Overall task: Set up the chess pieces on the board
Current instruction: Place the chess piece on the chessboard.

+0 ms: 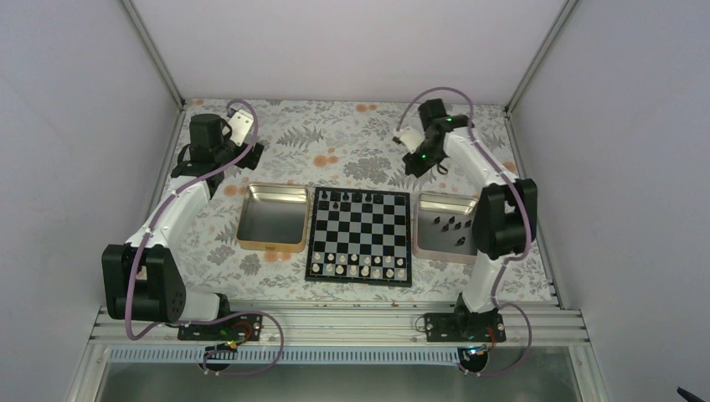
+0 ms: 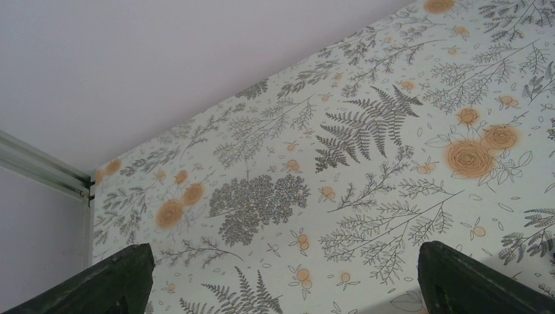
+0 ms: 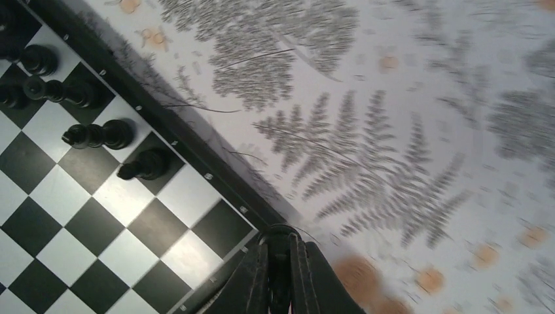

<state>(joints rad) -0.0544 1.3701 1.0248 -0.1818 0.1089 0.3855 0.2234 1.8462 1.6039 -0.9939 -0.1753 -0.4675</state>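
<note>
The board [image 1: 360, 234] lies in the middle of the top view. The white pieces [image 1: 341, 270] fill its two bottom rows. Only a few black pieces [image 1: 345, 198] stand on the top row, toward its left end. So I think most of the black side is not yet set up.

More black pieces lie in the tray [image 1: 431, 243] that sits just right of the board. It is close to the right arm, likely so that arm can fetch them with a short reach.

The right gripper [image 1: 416, 159] hangs over the table [image 1: 335, 142], just past the board's top right corner. In its own camera its fingers [image 3: 256, 275] are pressed together at the bottom of the frame. Something dark shows between them. I cannot tell if that is a tiny piece or just part of the gripper. The same camera shows a corner of the board at the lower left. Several black pieces sit on squares along its edge at the upper left.

The left gripper [image 1: 243, 144] is at the upper left of the top view, well away from the board. Its fingers are spread wide and hold nothing. Its camera sees the flowered table and a pale wall. It likely waits there to keep out of the other arm's way.
</note>
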